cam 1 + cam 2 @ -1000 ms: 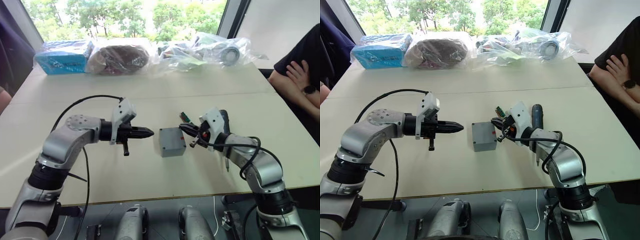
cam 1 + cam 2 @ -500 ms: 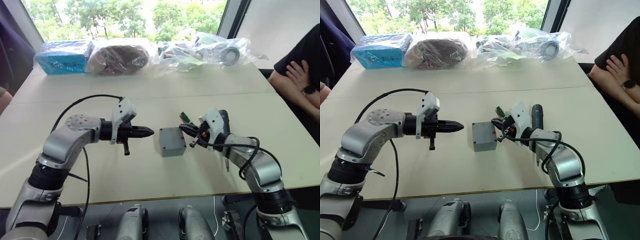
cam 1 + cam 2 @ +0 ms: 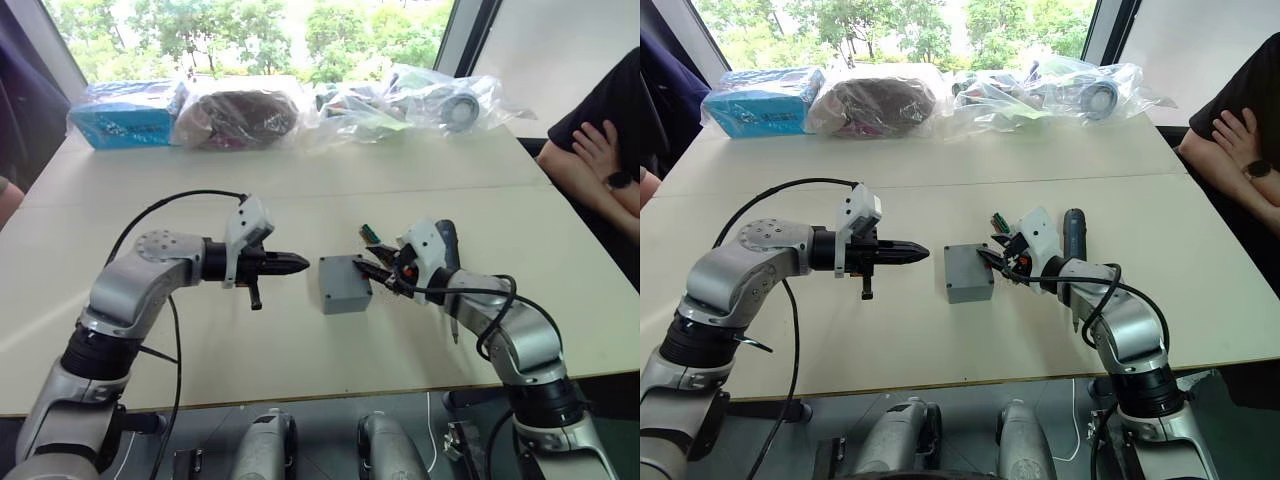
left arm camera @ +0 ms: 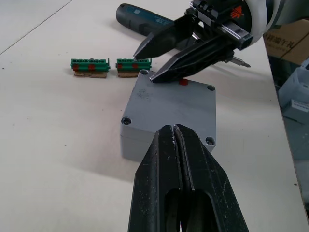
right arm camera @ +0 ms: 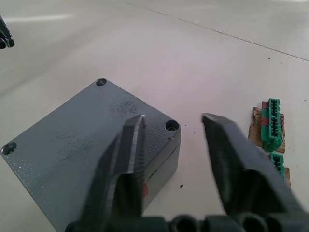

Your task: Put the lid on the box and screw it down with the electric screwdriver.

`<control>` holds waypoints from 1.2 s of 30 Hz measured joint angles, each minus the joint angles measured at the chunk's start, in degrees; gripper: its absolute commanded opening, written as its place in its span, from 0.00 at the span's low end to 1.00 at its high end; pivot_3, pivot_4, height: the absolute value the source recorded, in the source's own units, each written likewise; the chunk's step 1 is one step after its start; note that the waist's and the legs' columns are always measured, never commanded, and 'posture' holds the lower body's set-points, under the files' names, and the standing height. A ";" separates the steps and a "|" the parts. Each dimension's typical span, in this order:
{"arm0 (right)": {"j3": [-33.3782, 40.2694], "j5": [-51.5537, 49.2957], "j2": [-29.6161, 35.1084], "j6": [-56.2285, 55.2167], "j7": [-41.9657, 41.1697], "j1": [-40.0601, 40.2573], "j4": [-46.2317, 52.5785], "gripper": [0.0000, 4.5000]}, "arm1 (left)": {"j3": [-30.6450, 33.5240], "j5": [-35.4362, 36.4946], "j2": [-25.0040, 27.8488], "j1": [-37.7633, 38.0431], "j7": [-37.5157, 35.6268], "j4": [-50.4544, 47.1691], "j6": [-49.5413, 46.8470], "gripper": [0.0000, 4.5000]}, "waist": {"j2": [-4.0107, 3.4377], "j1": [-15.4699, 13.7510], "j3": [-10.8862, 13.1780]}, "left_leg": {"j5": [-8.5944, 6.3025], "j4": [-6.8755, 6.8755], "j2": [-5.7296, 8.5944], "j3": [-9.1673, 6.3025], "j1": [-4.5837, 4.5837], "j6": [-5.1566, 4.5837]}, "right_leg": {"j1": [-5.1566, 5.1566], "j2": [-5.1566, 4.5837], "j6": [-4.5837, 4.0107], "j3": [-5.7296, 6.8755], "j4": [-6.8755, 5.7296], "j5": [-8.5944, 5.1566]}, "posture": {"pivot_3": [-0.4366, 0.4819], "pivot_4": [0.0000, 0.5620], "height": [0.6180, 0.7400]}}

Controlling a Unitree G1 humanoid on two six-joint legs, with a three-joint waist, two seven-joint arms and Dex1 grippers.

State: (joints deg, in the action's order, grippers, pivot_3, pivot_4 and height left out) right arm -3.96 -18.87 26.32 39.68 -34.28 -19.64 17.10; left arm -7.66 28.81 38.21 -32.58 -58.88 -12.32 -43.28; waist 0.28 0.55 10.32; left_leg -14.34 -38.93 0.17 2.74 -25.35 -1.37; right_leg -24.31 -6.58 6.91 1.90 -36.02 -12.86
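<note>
Lid (image 4: 176, 104): sitting on the box (image 3: 345, 284) already, its 4 corner holes lining up with the box corners, so the placing step is looking done.
Box: resting on the counter (image 3: 300, 340) between the 2 hands, just in front of each.
Right hand (image 4: 161, 59): fingers spread moderately, the tips hovering over the lid's near edge by its red mark; holding nothing.
Left hand (image 4: 177, 140): fingers pressed together and empty, pointing at the box from its other side, apart from it.
Electric screwdriver (image 3: 1074, 228): lying on the counter just behind the right hand, untouched.
Green connector blocks (image 4: 111, 65): lying beside the box, near the right hand's tips.
Remaining: picking up the screwdriver and driving the corner screws; I cannot tell whether screws are sitting in the holes.
</note>
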 measured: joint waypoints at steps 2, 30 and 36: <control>0.17 -0.38 0.75 0.84 -0.16 -0.01 0.47 0.90 | 0.01 0.00 0.00 0.00 0.00 0.10 0.00 0.00 | 0.00 -0.03 0.00 | 0.00 0.00 0.00 0.00 0.00 0.00 | 0.00 0.00 0.00 0.00 0.00 0.00 | 0.48 0.27 1.00; -6.49 -39.48 33.12 52.46 11.19 -30.52 -32.39 0.95 | -4.97 -0.12 -2.79 -1.93 -4.62 -3.44 4.02 0.00 | -0.02 0.10 0.03 | -0.08 0.05 -0.02 0.13 -0.08 -0.13 | -0.03 -0.17 -0.23 -0.04 0.28 -0.10 | 0.48 0.27 1.00; -14.01 -34.00 28.41 52.48 9.56 -35.03 -39.49 0.95 | -4.73 -0.05 -2.41 1.31 -2.33 -5.99 3.68 0.00 | -0.02 -0.08 0.03 | -0.08 0.03 -0.01 0.11 -0.11 -0.14 | -0.03 -0.15 -0.05 -0.03 0.26 0.00 | 0.48 0.27 1.00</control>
State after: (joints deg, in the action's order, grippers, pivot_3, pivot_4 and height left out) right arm -17.96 -52.87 54.73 92.16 -24.72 -54.66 -22.38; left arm -12.39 28.76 35.80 -31.27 -61.22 -18.32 -39.60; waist 0.26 0.47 10.35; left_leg -14.42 -38.90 0.17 2.85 -25.46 -1.51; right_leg -24.35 -6.73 6.87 1.87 -35.76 -12.86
